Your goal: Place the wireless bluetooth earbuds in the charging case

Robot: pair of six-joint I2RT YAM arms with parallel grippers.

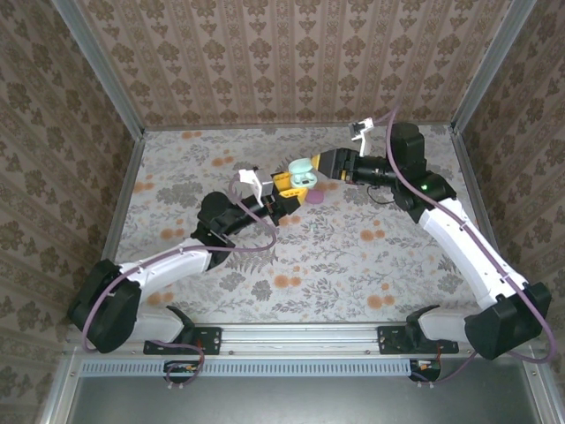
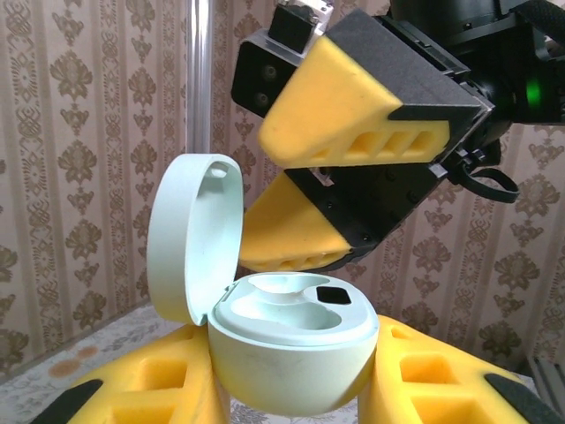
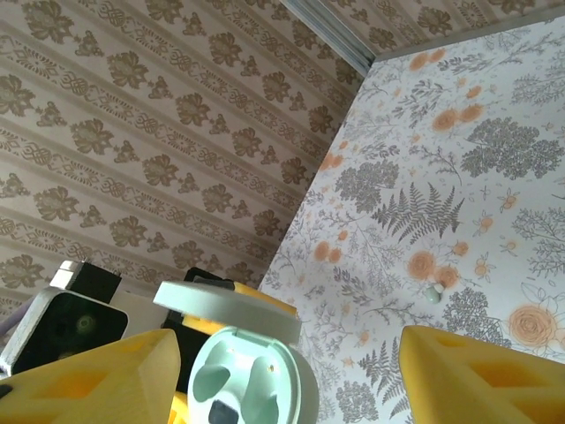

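Note:
The charging case (image 2: 291,353) is pale mint, not pink, and its hinged lid (image 2: 190,234) stands open. My left gripper (image 2: 291,375) is shut on the case's body, a yellow finger on each side, and holds it upright above the table. Both wells look empty in the left wrist view. My right gripper (image 2: 254,199) hovers open close to the case, which shows between its fingers in the right wrist view. In the top view the case (image 1: 303,170) sits between the left gripper (image 1: 287,187) and the right gripper (image 1: 323,166). One small mint earbud (image 3: 433,292) lies on the floral table.
A small pink rounded object (image 1: 315,200) lies on the table just below the case. Patterned walls close in the table (image 1: 353,265) at the back and sides. Metal corner posts (image 1: 99,71) stand at the back corners.

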